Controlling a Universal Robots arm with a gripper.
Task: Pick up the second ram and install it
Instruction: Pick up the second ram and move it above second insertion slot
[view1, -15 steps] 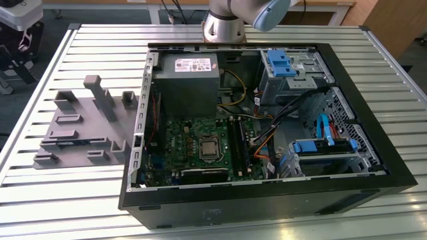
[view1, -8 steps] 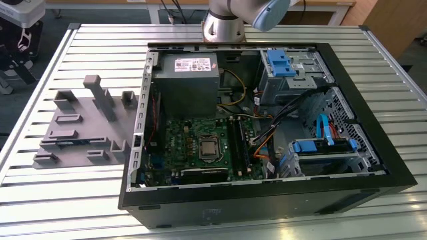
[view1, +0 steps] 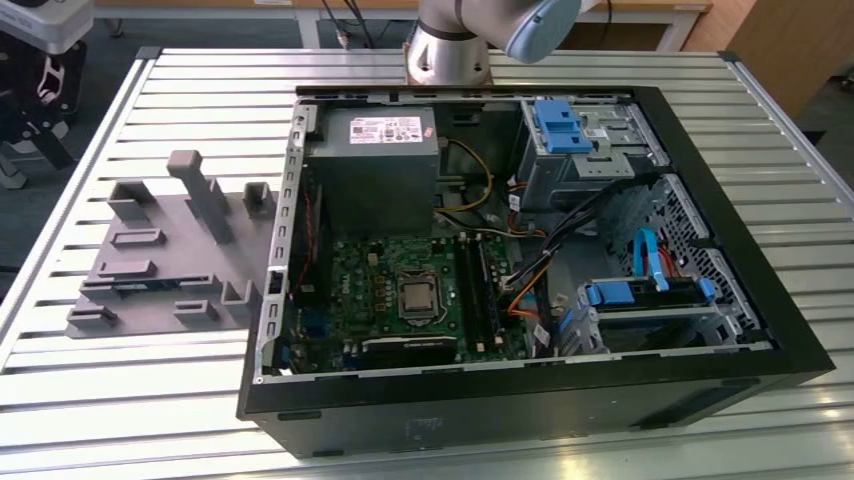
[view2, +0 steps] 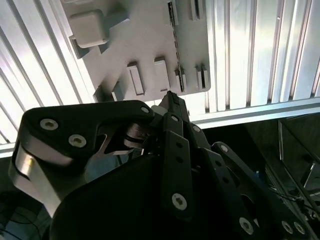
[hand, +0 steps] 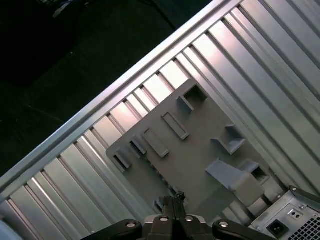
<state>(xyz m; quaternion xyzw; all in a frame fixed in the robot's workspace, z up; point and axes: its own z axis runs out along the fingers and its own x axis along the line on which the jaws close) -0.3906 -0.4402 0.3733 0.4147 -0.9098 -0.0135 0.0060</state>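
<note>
At the left of the exterior view, on the slatted table, sits the grey tray with its upright posts. Across the tray's lower part runs a thin dark strip that I take for the second ram, standing on edge in a slot. Its long axis lies roughly left to right in that frame. It looks untouched, so the pick is not yet made.

Right of the tray is the open case, with the board in its lower middle. The slots beside the processor run up and down the frame, so roughly crosswise to the ram as it lies. Whether 1 stick is already seated there I cannot tell.

At top centre the arm rises out of frame. The gripper hangs over the tray, well above it by my reading. In the second wrist view the ram shows as a narrow toothed edge. Its long axis runs straight away from the fingertips, and its near end sits just ahead of them. In the 2 wrist views the fingers look pressed together with nothing between them, so the gripper is closed and empty. The ram therefore lies ahead of and below the tips, lengthwise rather than across.
</note>
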